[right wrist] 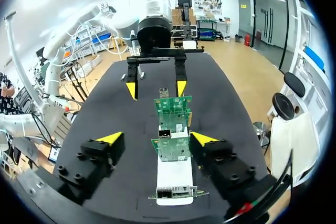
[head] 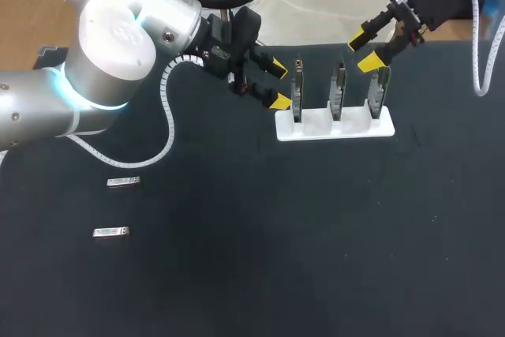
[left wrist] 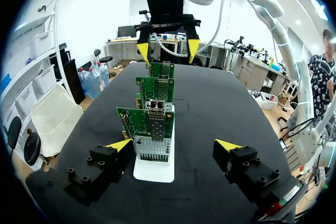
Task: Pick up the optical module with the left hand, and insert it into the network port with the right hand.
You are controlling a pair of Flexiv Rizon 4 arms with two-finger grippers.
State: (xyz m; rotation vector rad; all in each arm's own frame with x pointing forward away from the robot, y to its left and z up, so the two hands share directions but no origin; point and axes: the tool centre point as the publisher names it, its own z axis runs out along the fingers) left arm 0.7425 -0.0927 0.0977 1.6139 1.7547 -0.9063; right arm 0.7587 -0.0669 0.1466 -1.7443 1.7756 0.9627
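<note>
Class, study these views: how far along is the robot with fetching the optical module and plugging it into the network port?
One optical module already sits in the left-hand network card's port: two more lie untouched on the table. In hand: nothing; left pincer and right pincer hang open beside the network cards. Pick-up and insertion of one module are done.

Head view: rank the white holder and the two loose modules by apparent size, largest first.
1. Holder.
2. Nearer module and farther module: they look alike, so no ranking between them.
</note>
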